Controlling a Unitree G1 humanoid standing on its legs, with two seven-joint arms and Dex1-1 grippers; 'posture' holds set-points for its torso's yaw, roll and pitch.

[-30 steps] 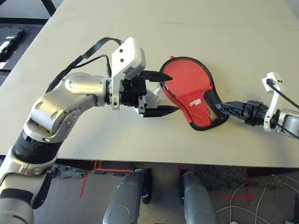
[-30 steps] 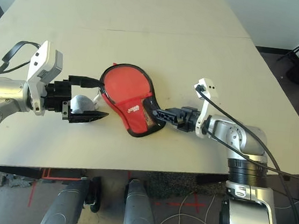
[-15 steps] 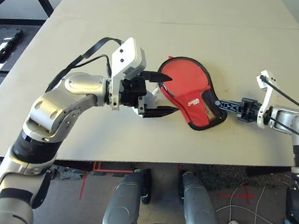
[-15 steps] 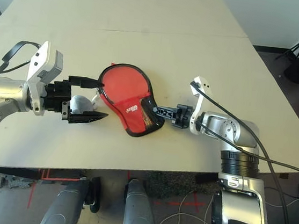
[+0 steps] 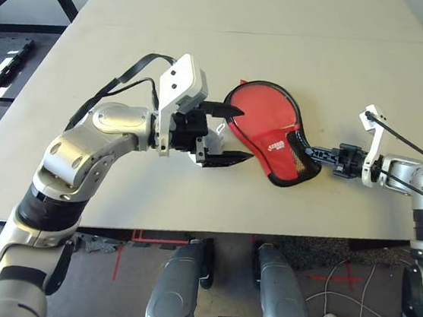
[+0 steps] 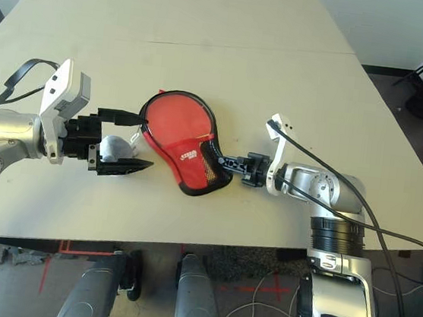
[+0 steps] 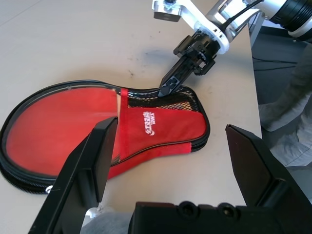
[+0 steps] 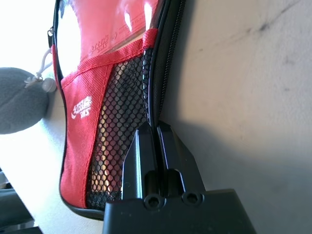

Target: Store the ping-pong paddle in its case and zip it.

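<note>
The red case [image 5: 268,140] lies flat on the pale counter [image 5: 231,54], its round end toward the far side and its black mesh pocket [image 5: 300,156] at the narrow end nearest the right arm. The ping-pong paddle's red face [image 7: 58,124] shows inside the case's round part. The right claw [image 5: 310,149] is clenched tight, its two black fingers pressed together with the tips right at the zippered black edge of the case beside the mesh; I can't tell whether they pinch a zipper pull. The left claw [image 5: 229,134] stands released, fingers spread wide, just beside the case's other edge, with a grey soft lump [image 6: 116,148] lying between them.
</note>
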